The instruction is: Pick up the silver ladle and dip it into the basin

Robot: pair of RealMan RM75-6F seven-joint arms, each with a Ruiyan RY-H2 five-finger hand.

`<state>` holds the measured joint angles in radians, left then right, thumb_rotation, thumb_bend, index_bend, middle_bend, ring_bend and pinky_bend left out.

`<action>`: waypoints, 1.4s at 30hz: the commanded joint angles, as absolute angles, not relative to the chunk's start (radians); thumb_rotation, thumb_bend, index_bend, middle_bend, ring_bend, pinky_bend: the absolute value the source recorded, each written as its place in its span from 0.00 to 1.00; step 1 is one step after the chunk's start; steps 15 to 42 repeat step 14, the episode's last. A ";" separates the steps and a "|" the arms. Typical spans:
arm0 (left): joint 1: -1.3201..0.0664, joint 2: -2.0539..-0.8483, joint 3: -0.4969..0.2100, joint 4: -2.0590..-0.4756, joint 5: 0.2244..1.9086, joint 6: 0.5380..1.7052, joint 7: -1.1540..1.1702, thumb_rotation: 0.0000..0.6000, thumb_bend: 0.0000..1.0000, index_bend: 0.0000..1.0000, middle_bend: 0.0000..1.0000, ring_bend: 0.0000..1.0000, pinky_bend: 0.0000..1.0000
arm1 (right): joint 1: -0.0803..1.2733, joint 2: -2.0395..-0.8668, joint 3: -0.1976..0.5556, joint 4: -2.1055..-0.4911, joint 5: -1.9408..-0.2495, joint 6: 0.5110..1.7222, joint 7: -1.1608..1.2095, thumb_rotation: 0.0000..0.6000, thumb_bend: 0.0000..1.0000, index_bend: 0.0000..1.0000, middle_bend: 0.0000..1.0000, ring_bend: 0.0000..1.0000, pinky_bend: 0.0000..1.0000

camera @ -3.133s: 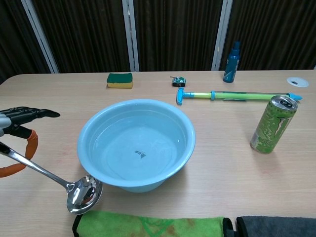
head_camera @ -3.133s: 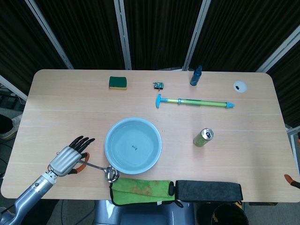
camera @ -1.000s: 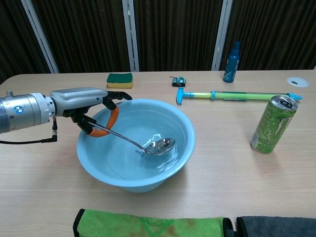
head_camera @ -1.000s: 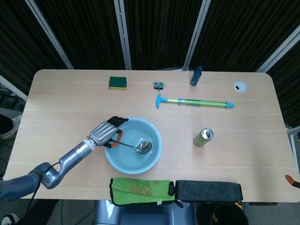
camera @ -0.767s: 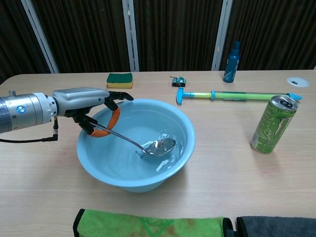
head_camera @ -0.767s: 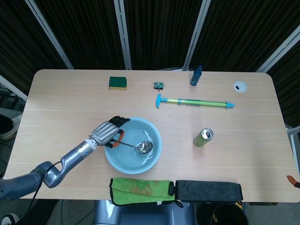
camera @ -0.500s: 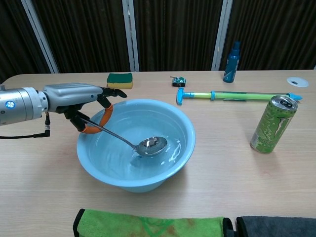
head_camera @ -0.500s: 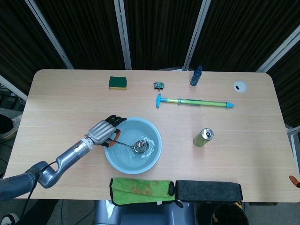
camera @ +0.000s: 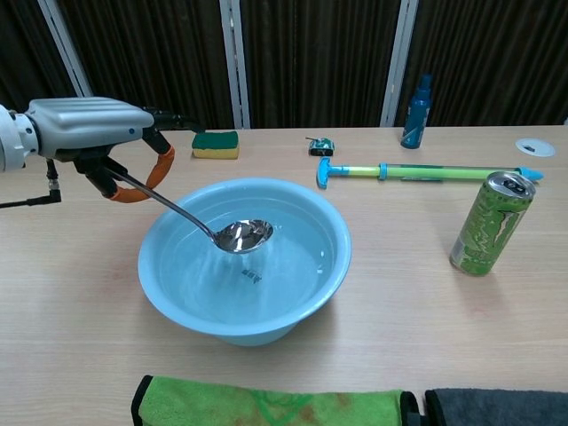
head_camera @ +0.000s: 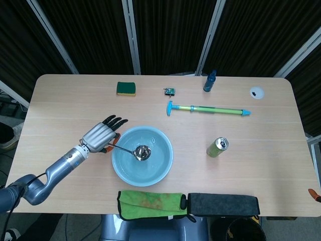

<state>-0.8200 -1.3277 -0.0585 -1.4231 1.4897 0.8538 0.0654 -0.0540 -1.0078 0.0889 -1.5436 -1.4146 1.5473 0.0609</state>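
Nearest, the light-blue basin (camera: pixel 328 266) holds water, and above it hangs the bowl of the silver ladle (camera: pixel 241 234), whose orange-looped handle the left hand (camera: pixel 89 124) grips beside the basin's left rim; farther right stands a green can (camera: pixel 491 223).

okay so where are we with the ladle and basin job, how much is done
Done: the left hand holds the silver ladle by its orange-ended handle. In hand: the ladle bowl hangs over the water inside the light blue plastic basin, apparently above the surface. Left: possibly another dip; whether one happened can't be told from this moment.
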 commanded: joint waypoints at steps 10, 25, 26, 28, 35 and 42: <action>-0.797 -1.205 -0.081 -1.617 1.402 0.881 0.258 1.00 0.41 0.60 0.00 0.00 0.00 | -0.055 -0.997 0.078 -1.552 -1.443 1.549 0.091 1.00 0.00 0.00 0.00 0.00 0.00; -0.786 -1.187 -0.080 -1.655 1.380 0.893 0.296 1.00 0.41 0.60 0.00 0.00 0.00 | -0.057 -0.996 0.075 -1.553 -1.455 1.558 0.096 1.00 0.00 0.00 0.00 0.00 0.00; -0.786 -1.187 -0.080 -1.655 1.380 0.893 0.296 1.00 0.41 0.60 0.00 0.00 0.00 | -0.057 -0.996 0.075 -1.553 -1.455 1.558 0.096 1.00 0.00 0.00 0.00 0.00 0.00; -0.786 -1.187 -0.080 -1.655 1.380 0.893 0.296 1.00 0.41 0.60 0.00 0.00 0.00 | -0.057 -0.996 0.075 -1.553 -1.455 1.558 0.096 1.00 0.00 0.00 0.00 0.00 0.00; -0.786 -1.187 -0.080 -1.655 1.380 0.893 0.296 1.00 0.41 0.60 0.00 0.00 0.00 | -0.057 -0.996 0.075 -1.553 -1.455 1.558 0.096 1.00 0.00 0.00 0.00 0.00 0.00; -0.786 -1.187 -0.080 -1.655 1.380 0.893 0.296 1.00 0.41 0.60 0.00 0.00 0.00 | -0.057 -0.996 0.075 -1.553 -1.455 1.558 0.096 1.00 0.00 0.00 0.00 0.00 0.00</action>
